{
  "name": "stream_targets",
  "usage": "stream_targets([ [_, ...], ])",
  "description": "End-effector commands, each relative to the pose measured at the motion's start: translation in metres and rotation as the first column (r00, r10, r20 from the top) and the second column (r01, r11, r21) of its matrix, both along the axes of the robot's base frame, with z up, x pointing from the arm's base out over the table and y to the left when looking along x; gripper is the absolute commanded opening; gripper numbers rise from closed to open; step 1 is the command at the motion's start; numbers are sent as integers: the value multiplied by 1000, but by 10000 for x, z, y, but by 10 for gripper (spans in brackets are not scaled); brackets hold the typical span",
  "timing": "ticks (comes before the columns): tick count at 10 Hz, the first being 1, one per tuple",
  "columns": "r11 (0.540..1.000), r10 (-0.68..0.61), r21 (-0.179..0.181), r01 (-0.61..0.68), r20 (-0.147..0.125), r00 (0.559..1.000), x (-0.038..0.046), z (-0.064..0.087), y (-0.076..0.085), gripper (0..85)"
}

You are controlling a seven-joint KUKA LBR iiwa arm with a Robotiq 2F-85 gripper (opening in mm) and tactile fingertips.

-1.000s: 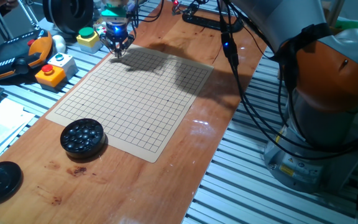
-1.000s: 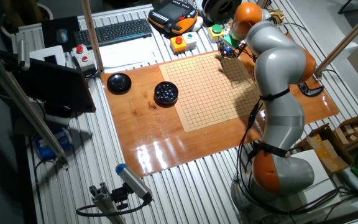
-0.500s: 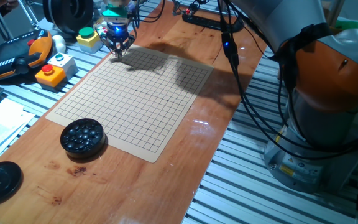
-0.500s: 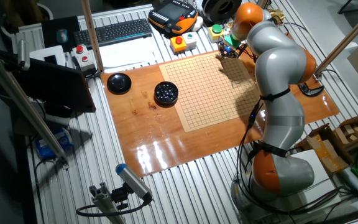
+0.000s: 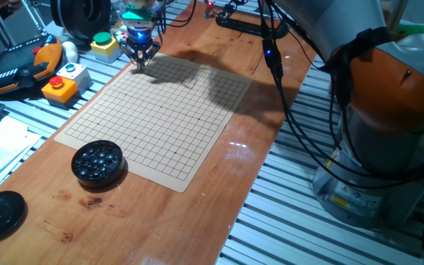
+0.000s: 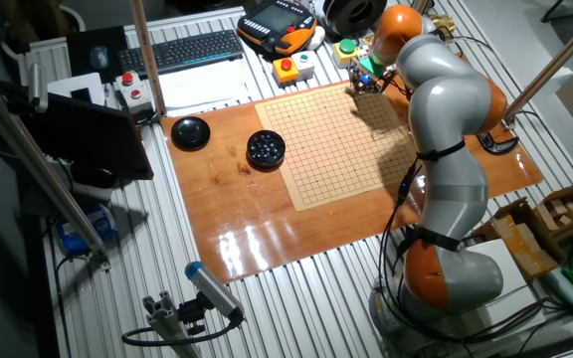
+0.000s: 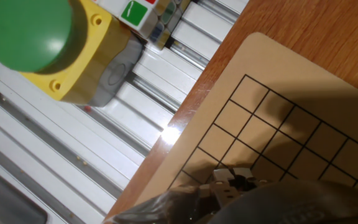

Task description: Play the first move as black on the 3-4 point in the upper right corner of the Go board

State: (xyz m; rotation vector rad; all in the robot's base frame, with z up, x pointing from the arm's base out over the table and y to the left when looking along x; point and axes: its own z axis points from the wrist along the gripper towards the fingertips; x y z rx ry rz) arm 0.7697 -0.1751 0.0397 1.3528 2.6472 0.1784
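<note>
Nothing shifts between the earlier pictures and now: the gripper (image 5: 138, 60) stays low over the board (image 5: 160, 121)

From one fixed view, the fingers point down at the far corner (image 5: 153, 59) of the board, close to the surface. Whether they pinch a stone I cannot tell; none shows on the grid. One bowl (image 5: 97, 160) of stones sits at the near edge, one lid (image 5: 0, 214) well apart from it

From the other fixed view, the one arm (image 6: 446, 149) reaches across to that corner (image 6: 351, 88), so the 3-4 point lies roughly beneath the gripper (image 6: 364, 84)

From the hand view, the rounded corner (image 7: 260, 46) lies up-frame of the dark fingertips (image 7: 229, 186); the target crossing is probably just beside them. One green button (image 7: 30, 31) stands off the board
</note>
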Motion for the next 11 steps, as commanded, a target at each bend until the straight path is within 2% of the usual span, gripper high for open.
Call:
stream_targets([
  [1, 1000, 2, 0, -2, 0, 1000, -2, 0, -1, 13],
  [4, 1000, 2, 3, -2, -3, 1000, -7, -4, -1, 197],
  [6, 1000, 2, 6, -2, 1, 1000, -11, -4, -1, 110],
  [11, 1000, 9, 6, -9, 2, 1000, -18, -5, 0, 127],
])
